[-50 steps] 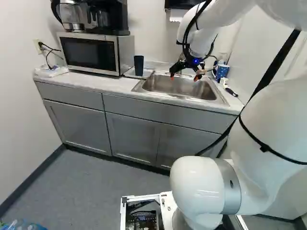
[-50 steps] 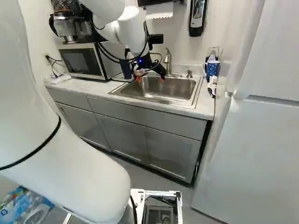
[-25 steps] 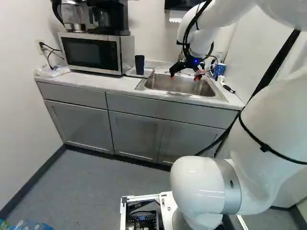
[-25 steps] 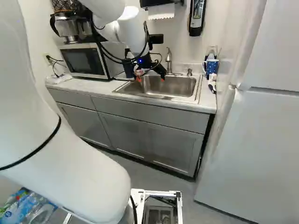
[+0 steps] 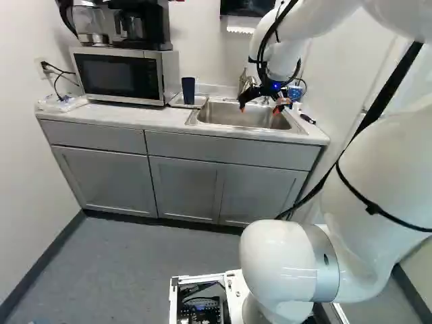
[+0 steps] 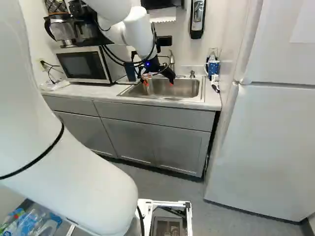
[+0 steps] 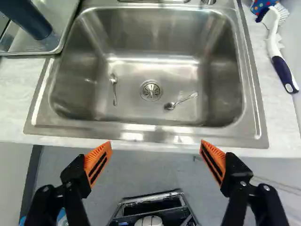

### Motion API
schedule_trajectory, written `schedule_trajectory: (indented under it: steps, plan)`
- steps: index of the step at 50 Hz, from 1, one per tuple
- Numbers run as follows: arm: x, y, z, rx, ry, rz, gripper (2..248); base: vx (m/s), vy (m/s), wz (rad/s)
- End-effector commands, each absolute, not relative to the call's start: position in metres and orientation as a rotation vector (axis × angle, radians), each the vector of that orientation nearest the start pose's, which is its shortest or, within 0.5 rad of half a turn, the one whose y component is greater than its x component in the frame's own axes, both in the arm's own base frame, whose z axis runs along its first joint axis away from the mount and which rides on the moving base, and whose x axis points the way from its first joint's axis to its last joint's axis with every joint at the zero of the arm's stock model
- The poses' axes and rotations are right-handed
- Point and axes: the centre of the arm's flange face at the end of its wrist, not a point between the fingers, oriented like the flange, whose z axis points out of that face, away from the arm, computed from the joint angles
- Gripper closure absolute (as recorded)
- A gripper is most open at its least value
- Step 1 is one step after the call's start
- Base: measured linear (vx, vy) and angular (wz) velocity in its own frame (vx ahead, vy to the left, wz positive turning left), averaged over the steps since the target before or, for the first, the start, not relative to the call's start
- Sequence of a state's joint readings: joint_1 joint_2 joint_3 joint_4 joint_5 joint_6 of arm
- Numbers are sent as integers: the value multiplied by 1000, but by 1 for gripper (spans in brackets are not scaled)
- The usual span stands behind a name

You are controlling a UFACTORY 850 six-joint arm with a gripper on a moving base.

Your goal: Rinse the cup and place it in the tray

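Observation:
My gripper (image 5: 259,109) shows against the back right part of the sink (image 5: 246,117) in the left base view. A tall dark blue cup (image 5: 188,90) stands upright on the metal tray (image 5: 177,101), between microwave and sink. Seen from the wrist, the gripper (image 7: 155,157) is spread wide, with nothing between its orange pads (image 7: 98,162). Ahead of it lies the sink basin (image 7: 150,47), holding two spoons (image 7: 114,89) beside the drain. Beyond one finger's side, the cup (image 7: 28,19) rests on the tray (image 7: 35,52), apart from the gripper; part of the cup is cut off.
A faucet (image 6: 172,60) rises behind the sink. Beside the basin are a dotted blue mug (image 6: 213,68) and a brush (image 7: 277,54). The microwave (image 5: 118,75) carries a coffee maker (image 5: 142,23). A tall white fridge (image 6: 266,142) stands at the right of the right base view.
The base has moved: counter, microwave and sink have shifted to the left in both base views. Against its own joint the arm looks unchanged, and the gripper has stayed open. The cup remains on the tray.

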State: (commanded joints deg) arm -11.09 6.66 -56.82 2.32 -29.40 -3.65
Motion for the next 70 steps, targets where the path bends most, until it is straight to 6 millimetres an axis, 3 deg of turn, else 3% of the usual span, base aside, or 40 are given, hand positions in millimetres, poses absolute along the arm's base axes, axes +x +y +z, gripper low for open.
schedule_trajectory:
  steps: [70]
  plan:
    - [445,-85,621,-3039,242,-932,3,-75,21,-131]
